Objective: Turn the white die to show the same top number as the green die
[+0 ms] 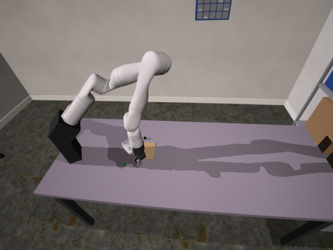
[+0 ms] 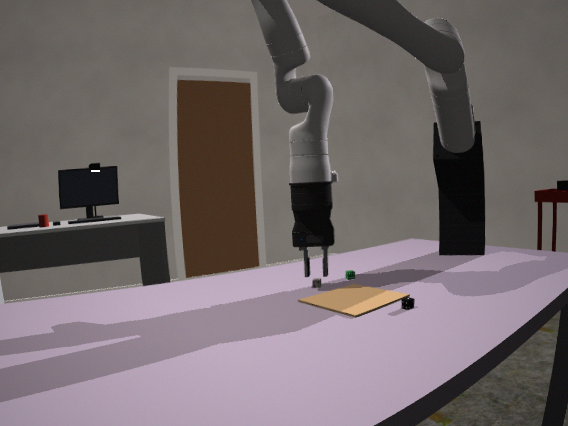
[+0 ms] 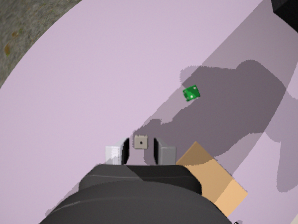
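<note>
The white die (image 2: 316, 283) (image 3: 141, 142) lies on the table beside the mat, one dark pip on its top. My gripper (image 2: 316, 275) (image 3: 141, 147) is open, pointing down above the white die, with nothing between its fingers; in the wrist view the die shows between and below the fingertips. The green die (image 1: 125, 164) (image 2: 350, 274) (image 3: 191, 93) lies on the table, off the mat; its top shows light pips, too small to count surely. The orange mat (image 1: 150, 151) (image 2: 350, 302) (image 3: 212, 180) lies flat on the table.
A black die (image 1: 145, 138) (image 2: 408, 303) lies on the table close to a corner of the mat, on the side away from the white die. The arm's black base stands on the table. The arm's shadow falls across the table and part of the mat.
</note>
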